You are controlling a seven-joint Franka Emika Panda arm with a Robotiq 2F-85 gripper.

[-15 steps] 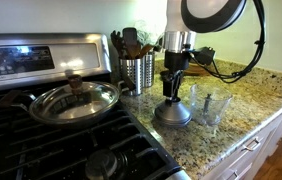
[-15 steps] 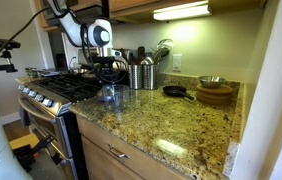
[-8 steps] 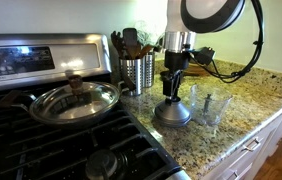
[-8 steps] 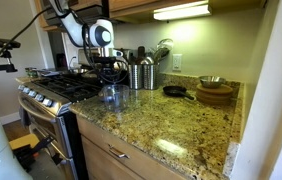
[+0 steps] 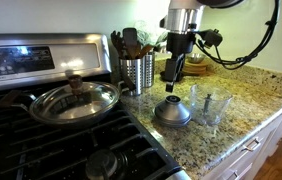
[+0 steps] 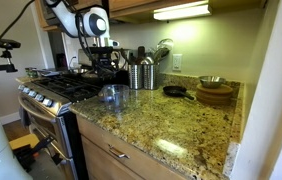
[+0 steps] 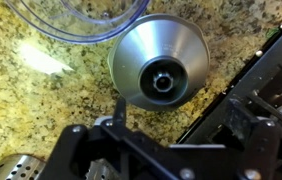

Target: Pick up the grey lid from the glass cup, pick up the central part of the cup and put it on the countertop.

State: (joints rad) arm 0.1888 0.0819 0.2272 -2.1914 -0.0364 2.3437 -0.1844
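Observation:
The grey lid (image 5: pixel 172 112) stands on its rim on the granite countertop (image 5: pixel 243 100), between the stove and the glass cup (image 5: pixel 209 106). A thin dark stem (image 5: pixel 209 102) stands inside the cup. My gripper (image 5: pixel 173 82) hangs open and empty straight above the lid's knob, a short way clear of it. In the wrist view the lid (image 7: pixel 159 68) lies below my open jaws (image 7: pixel 176 120), with the cup's rim (image 7: pixel 81 25) at the top edge. The cup (image 6: pixel 113 95) and my gripper (image 6: pixel 106 66) also show in an exterior view.
A perforated steel utensil holder (image 5: pixel 136 72) stands behind the lid. A pan with a glass lid (image 5: pixel 74 100) sits on the black gas stove (image 5: pixel 51 145). A black skillet (image 6: pixel 177 92) and a steel bowl on round wooden boards (image 6: pixel 215 95) lie further along the counter.
My gripper was down at the lid's knob. It has risen straight up, and the lid has stayed on the countertop.

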